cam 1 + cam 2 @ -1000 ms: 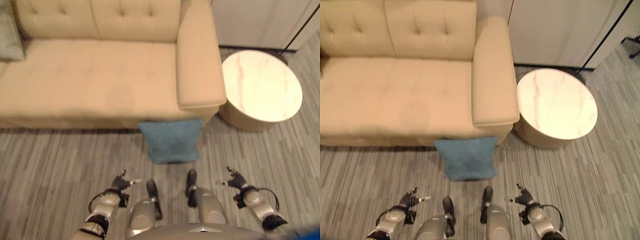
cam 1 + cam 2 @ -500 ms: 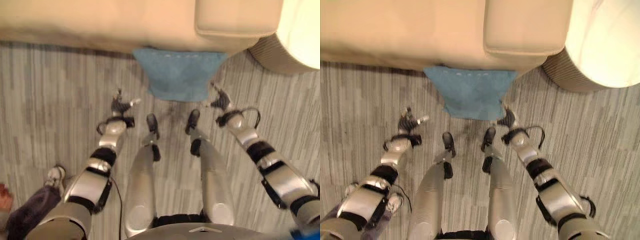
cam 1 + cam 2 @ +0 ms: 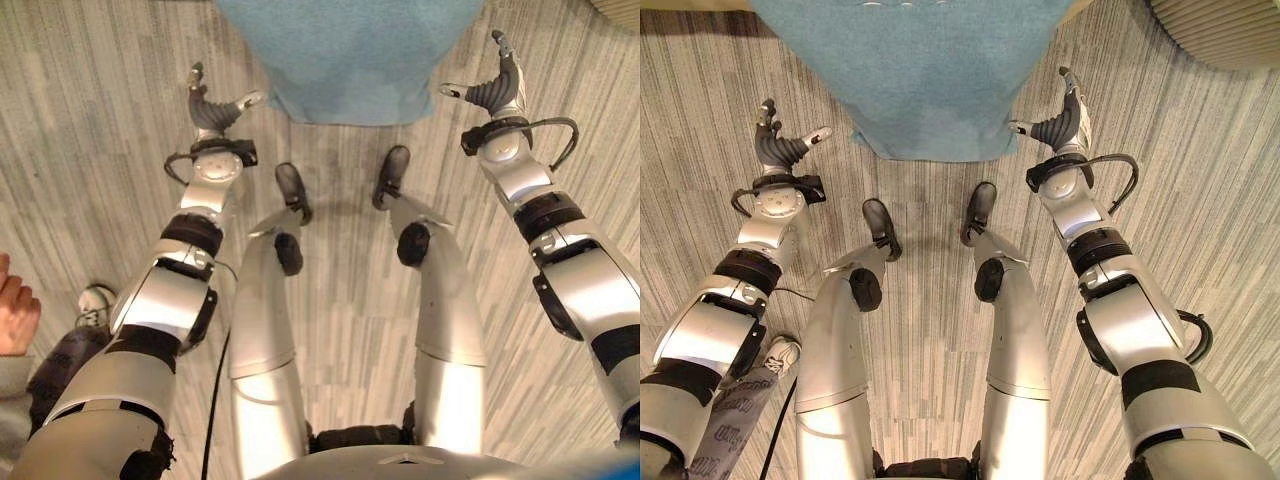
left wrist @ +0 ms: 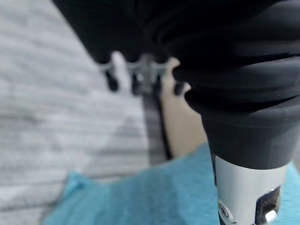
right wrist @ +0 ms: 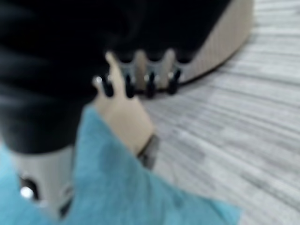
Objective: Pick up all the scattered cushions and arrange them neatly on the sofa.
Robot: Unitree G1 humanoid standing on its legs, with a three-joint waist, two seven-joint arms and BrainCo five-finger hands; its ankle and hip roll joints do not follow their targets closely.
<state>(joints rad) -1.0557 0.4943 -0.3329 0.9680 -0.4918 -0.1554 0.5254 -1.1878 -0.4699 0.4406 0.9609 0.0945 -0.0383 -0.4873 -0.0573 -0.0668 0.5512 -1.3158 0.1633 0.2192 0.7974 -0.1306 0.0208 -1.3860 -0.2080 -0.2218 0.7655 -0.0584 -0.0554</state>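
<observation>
Left eye view: the blue cushion (image 3: 350, 55) lies on the grey striped floor (image 3: 90, 150), between the two hands. The left hand (image 3: 212, 112) hovers just beside its left edge, fingers spread wide, holding nothing. A person's hand (image 3: 15, 315) shows behind the left arm.

Right eye view: the right hand (image 3: 1058, 122) hovers just beside the cushion's right edge, fingers extended, thumb apart, holding nothing.

Left wrist view: the cushion lies below the fingers (image 4: 136, 84); the beige sofa (image 4: 180, 122) base stands beyond them.

Right wrist view: the round side table (image 5: 220, 42) stands beyond the straight fingers.
</observation>
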